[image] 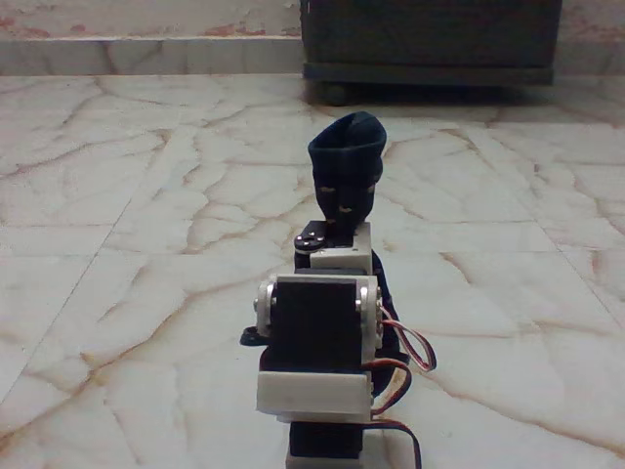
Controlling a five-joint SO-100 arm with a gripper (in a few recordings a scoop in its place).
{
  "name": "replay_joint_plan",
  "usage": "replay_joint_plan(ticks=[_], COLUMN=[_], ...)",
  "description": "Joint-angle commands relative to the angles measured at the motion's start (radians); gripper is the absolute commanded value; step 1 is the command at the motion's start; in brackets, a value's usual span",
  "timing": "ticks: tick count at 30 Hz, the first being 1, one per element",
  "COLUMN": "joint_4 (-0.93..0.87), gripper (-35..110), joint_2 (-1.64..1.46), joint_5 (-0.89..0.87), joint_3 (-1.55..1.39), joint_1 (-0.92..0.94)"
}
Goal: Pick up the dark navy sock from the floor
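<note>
Nearest the fixed view stood the arm's servo blocks (pixel 317 337), hiding the gripper (pixel 344 191), whose fingers could not be told open from closed, though the dark navy sock (pixel 349 147) hung bunched atop it, seemingly lifted off the marble floor (pixel 146 244), with the dark wooden cabinet (pixel 430 39) beyond.

A small robot arm (pixel 322 332) seen from behind, built from black box-shaped servo blocks joined by white plastic brackets. The widest block sits low in the fixed view, with round silver-white discs on both sides and a white bracket wrapped under it. Above it is a smaller white bracket beside a round black servo horn with tiny pale screw heads. A thin bundle of red, white and black wires loops out on the right side.
</note>
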State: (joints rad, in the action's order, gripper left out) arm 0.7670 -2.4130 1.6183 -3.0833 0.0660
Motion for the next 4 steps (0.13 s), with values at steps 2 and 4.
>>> replay_joint_plan(ticks=[2,4], joint_4=[0.002,0.002], gripper=[0,0], joint_2=[-0.032,-0.032], joint_5=[-0.012,-0.009], joint_3=[0.002,0.002], joint_1=[-0.005,-0.005])
